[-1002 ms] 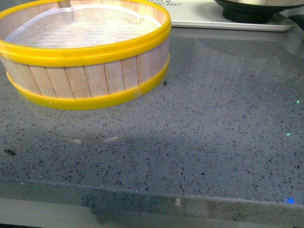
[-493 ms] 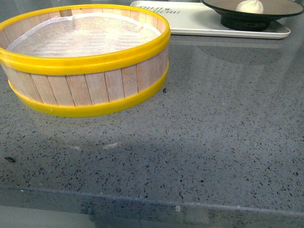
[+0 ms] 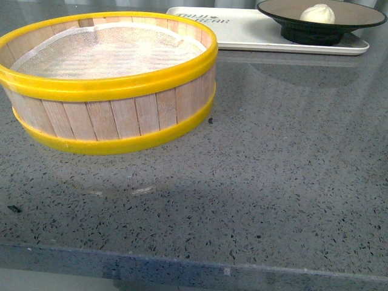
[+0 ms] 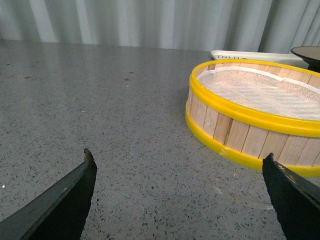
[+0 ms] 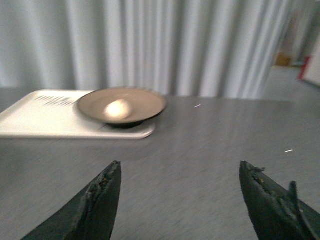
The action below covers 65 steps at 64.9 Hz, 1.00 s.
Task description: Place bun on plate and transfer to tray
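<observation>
Steamer basket [image 3: 109, 85], wooden slats with yellow rims, white mesh liner inside, stands on the grey speckled countertop [image 3: 273, 182] at the near left. It is the only bulky item in the foreground; nothing is seen lying in it.

Tray [image 3: 242, 27] sits at the far right of the counter, behind and to the right of the basket, apart from it. Plate [image 3: 321, 15] stands on the tray's right end, overlapping the tray's right edge region. Bun [image 3: 317, 13] rests inside the plate, upright, pleats up.

Countertop's front edge runs across the bottom of the front view. The stretch from that edge back to the tray, right of the basket, is bare stone apart from small dark specks.

Left gripper [image 4: 177, 195]: fingers spread wide, nothing between them, over bare counter with the basket just beside one fingertip.

Right gripper [image 5: 180, 200]: fingers also wide apart, holding nothing, facing the tray and plate across open counter. This view is motion-blurred. Pleated curtain [image 5: 165, 45] backs the scene.
</observation>
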{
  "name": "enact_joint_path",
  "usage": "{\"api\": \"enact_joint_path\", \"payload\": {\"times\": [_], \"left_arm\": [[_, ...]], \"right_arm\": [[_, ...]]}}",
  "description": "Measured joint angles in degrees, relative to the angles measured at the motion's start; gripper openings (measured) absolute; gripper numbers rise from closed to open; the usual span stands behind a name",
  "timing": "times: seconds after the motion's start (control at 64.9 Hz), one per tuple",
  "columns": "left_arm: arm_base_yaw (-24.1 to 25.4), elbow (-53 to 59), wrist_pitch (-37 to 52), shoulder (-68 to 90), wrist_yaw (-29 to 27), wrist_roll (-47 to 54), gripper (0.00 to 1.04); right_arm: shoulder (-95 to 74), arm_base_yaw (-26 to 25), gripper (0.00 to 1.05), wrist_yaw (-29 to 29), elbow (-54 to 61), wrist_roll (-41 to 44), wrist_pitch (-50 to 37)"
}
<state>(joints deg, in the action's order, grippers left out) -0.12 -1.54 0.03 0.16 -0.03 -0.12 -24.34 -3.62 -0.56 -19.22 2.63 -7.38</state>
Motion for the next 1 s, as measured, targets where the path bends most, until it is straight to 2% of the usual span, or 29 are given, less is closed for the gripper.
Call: {"api": "enact_joint_path", "payload": {"times": [0.092, 0.37, 0.416, 0.678, 0.801, 1.002], "left_arm": [[0.0, 0.0, 0.0, 0.0, 0.0, 0.0, 0.98], [0.0, 0.0, 0.0, 0.0, 0.0, 0.0, 0.98], [0.0, 0.0, 0.0, 0.0, 0.0, 0.0, 0.98], [0.0, 0.0, 0.0, 0.0, 0.0, 0.0, 0.98], [0.0, 0.0, 0.0, 0.0, 0.0, 0.0, 0.98], [0.0, 0.0, 0.0, 0.0, 0.0, 0.0, 0.98]], "right_arm": [[3.3, 3.2, 0.54, 1.2, 3.3, -1.1, 2.0], [8.0, 3.5, 0.06, 0.6, 9.6, -2.0, 1.1], [8.7, 3.5, 0.01, 0.6, 10.3, -1.9, 1.0], [12.6, 3.5, 0.02, 0.6, 14.2, -2.3, 1.0], [19.2, 3.5, 0.02, 0.6, 15.1, -2.3, 7.7], [21.3, 3.5, 0.02, 0.6, 16.0, -2.3, 7.8]]}}
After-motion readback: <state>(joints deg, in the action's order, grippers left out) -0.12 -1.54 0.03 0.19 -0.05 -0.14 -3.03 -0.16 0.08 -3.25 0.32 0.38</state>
